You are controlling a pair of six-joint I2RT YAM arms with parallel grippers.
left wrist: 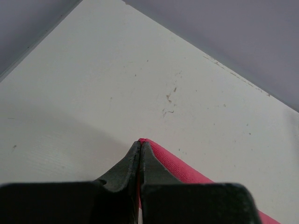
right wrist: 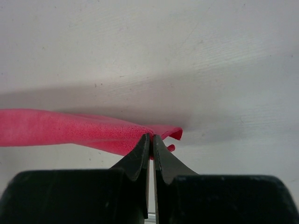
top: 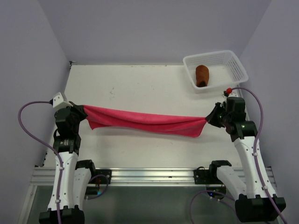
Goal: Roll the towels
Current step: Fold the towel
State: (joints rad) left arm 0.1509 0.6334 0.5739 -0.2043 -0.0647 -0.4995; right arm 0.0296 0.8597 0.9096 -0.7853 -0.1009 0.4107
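Pink towel look: the pink towel [top: 145, 122] is bright pink terry, long and narrow, pulled out into a single band with soft lengthwise folds. It is broader at its 9 o'clock end and bunches narrower towards 3 o'clock.
Pink towel place: it stretches across the near half of the bench [top: 140, 84], from 9 o'clock to 3 o'clock in the top view, and droops slightly along its length. I cannot tell whether the drooping part touches the bench.
Left tool: the left tool [top: 84, 113] has its fingers pinched together on the 9 o'clock end of the pink towel. From its wrist, the cloth comes out at the fingertips and runs off towards 4 o'clock.
Right tool: the right tool [top: 209, 119] is clamped on the 3 o'clock end. From its wrist, a small curl of the hem pokes out just past the tips and the rest trails off to 9 o'clock, with a shadow on the bench behind it.
Rust-brown towel: the rust-brown towel [top: 202, 75] is a compact bundle lying inside the basket [top: 236, 63].
Basket place: white mesh, at the far corner around 1 o'clock, well apart from the pink towel and the left tool but close to the right tool.
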